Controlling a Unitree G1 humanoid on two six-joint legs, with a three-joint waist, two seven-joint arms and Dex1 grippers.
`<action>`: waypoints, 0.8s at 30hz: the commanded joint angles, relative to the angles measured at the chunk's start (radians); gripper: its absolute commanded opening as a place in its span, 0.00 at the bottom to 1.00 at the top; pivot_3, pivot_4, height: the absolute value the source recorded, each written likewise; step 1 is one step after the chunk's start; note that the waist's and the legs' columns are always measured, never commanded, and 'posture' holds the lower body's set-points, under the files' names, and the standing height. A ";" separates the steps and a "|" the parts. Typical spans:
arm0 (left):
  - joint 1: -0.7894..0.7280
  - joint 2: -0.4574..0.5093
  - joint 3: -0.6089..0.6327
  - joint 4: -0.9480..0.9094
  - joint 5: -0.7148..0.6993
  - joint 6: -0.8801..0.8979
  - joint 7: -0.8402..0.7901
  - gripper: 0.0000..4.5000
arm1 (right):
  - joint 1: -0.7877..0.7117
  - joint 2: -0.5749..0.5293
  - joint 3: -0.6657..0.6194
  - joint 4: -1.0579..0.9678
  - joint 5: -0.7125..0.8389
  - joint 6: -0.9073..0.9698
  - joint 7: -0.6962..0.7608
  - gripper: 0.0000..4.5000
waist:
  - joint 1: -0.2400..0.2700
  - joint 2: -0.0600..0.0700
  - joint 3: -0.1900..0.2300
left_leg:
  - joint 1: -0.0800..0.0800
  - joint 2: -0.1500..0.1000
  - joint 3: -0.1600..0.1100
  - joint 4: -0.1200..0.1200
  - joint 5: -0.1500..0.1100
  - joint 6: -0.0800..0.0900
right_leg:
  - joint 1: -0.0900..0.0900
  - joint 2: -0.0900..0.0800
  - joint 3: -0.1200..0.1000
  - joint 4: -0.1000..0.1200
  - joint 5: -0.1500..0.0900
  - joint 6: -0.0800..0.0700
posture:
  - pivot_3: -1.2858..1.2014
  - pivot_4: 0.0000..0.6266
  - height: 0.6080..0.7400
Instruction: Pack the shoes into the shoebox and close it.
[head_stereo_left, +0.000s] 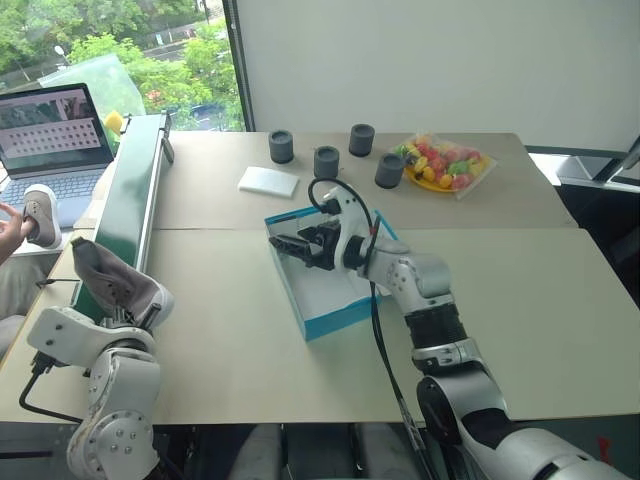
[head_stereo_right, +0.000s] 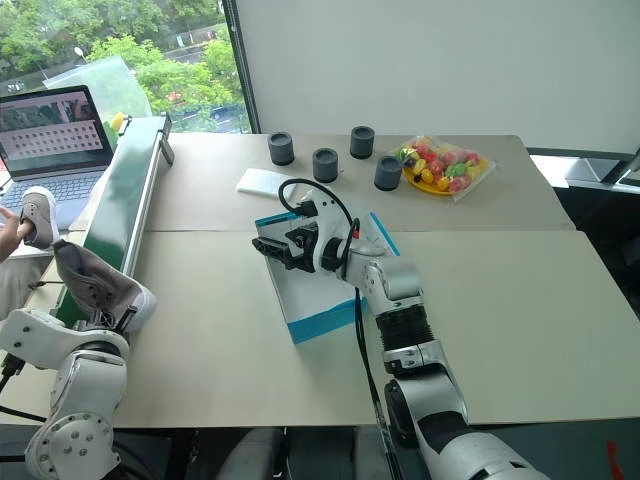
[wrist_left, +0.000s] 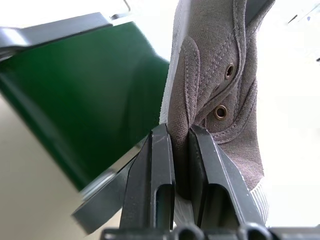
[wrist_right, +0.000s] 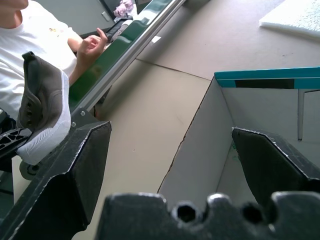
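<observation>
One grey shoe (head_stereo_left: 112, 282) with a white sole is pinched at its upper by my left gripper (wrist_left: 180, 134), which is shut on it beside the green conveyor (head_stereo_left: 130, 205) at the table's left edge. The same shoe (wrist_right: 42, 107) hangs toe-down in the right wrist view. The second shoe (head_stereo_left: 40, 215) is in a person's hand (head_stereo_left: 10, 232) at the far left. The blue shoebox (head_stereo_left: 340, 323) lies open in the middle of the table, its white inside bare. My right gripper (head_stereo_left: 296, 246) hovers open over the box's left wall, nothing between its fingers (wrist_right: 82, 167).
A person in a white shirt (wrist_right: 30, 45) sits behind the conveyor. A laptop (head_stereo_left: 55, 135) stands at the back left. A white pad (head_stereo_left: 268, 181), several black cylinders (head_stereo_left: 326, 161) and a plate of fruit (head_stereo_left: 442, 166) sit beyond the box.
</observation>
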 joint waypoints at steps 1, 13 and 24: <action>0.012 -0.002 -0.042 -0.066 0.005 -0.069 -0.092 0.00 | -0.011 0.002 -0.024 -0.039 0.032 -0.008 -0.001 1.00 | 0.000 0.000 0.000 | 0.000 0.000 0.000 0.000 0.000 0.000 | 0.000 0.000 0.000 0.000 0.000 0.000 | 0.52 0.24 0.89; 0.079 0.176 -0.274 -0.089 -0.232 0.083 -0.429 0.00 | -0.220 -0.005 -0.302 0.140 0.379 0.476 0.001 1.00 | -0.004 0.000 0.000 | -0.001 0.001 0.000 -0.001 0.000 0.000 | 0.000 0.001 0.000 -0.001 0.000 -0.001 | 0.52 0.24 0.89; -0.035 0.214 -0.363 -0.026 -0.282 0.114 -0.459 0.00 | -0.195 -0.071 -0.187 0.110 0.397 0.548 0.082 1.00 | -0.004 0.000 0.000 | -0.001 0.001 0.000 -0.001 0.000 0.000 | -0.001 0.001 0.000 -0.001 0.000 -0.001 | 0.52 0.24 0.89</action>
